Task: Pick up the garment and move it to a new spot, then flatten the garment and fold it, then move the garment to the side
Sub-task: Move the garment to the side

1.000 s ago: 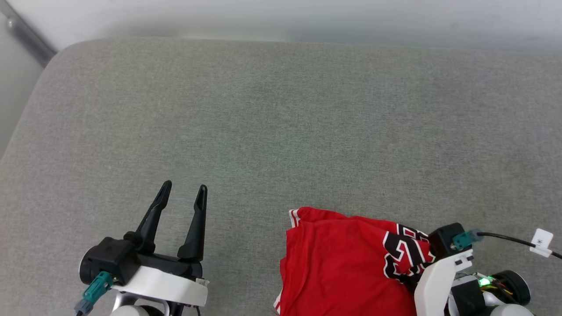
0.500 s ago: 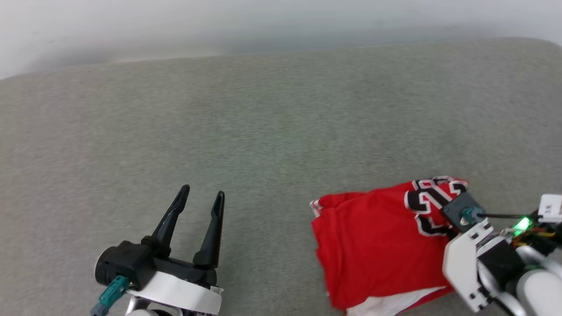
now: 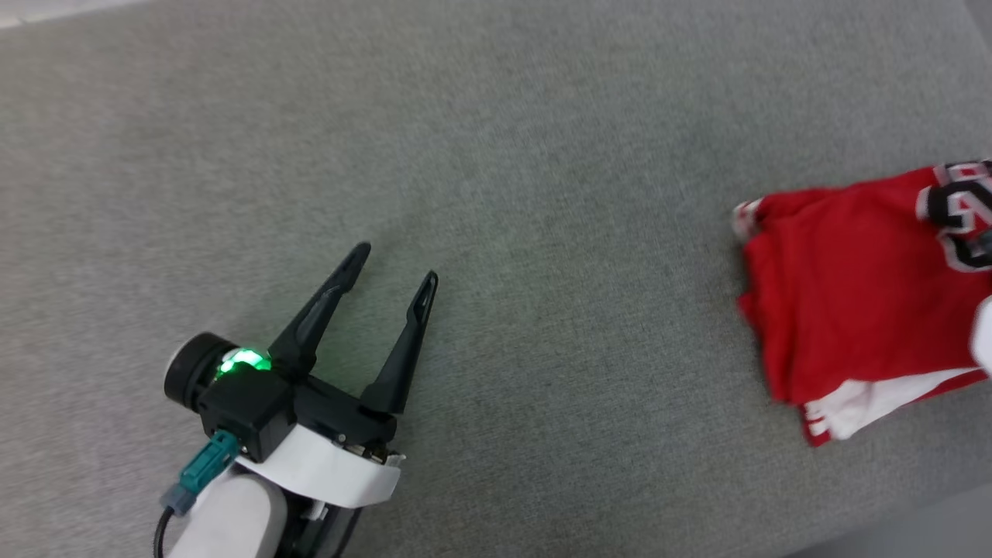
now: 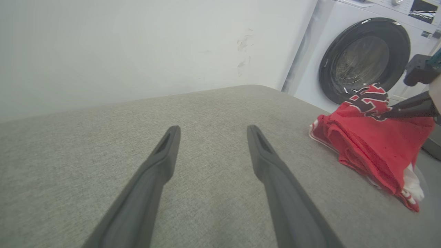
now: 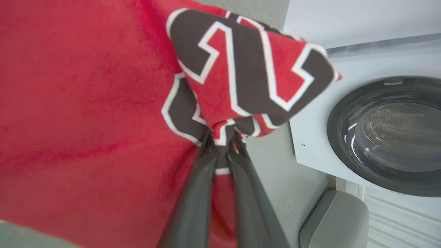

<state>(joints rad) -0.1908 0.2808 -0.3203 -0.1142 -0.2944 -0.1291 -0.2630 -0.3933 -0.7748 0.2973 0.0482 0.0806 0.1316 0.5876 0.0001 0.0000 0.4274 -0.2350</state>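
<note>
Right pincer point(image 5: 223, 142) pinching garment point(image 5: 86, 103), left pincer point(image 3: 395, 263) splayed above grey cushion point(image 3: 542, 155)

Head looks down; wrist views share garment point(image 4: 372, 144).

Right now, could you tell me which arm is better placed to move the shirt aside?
Right: the right gripper is shut on the shirt, while the left gripper hangs open, apart from it.

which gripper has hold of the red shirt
The right gripper: its fingers are pinched shut on the garment at the black lettering. The left gripper is open over the grey surface, apart from the garment.
</note>
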